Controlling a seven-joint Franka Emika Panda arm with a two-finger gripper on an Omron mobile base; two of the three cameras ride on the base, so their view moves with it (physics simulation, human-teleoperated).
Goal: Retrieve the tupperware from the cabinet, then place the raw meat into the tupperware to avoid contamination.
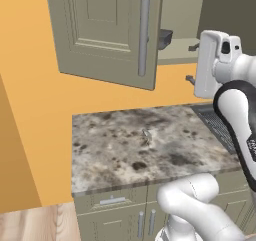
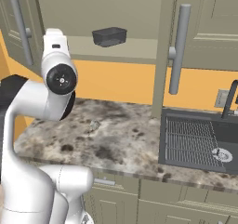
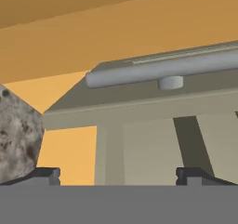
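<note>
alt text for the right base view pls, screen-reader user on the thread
A dark tupperware sits on the shelf of the open wall cabinet, above a speckled stone counter with a small pale item on it. The white robot arm rises at the left, and a dark sink with a faucet lies at the right.

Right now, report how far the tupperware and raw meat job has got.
Done: both doors of the cabinet stand open. In hand: the gripper, fingers apart and holding nothing, is raised at shelf height, facing an open door's bar handle. Left: the tupperware sits untouched on the shelf; it must come down to the counter, then take the meat. I cannot pick out the meat with confidence.
</note>
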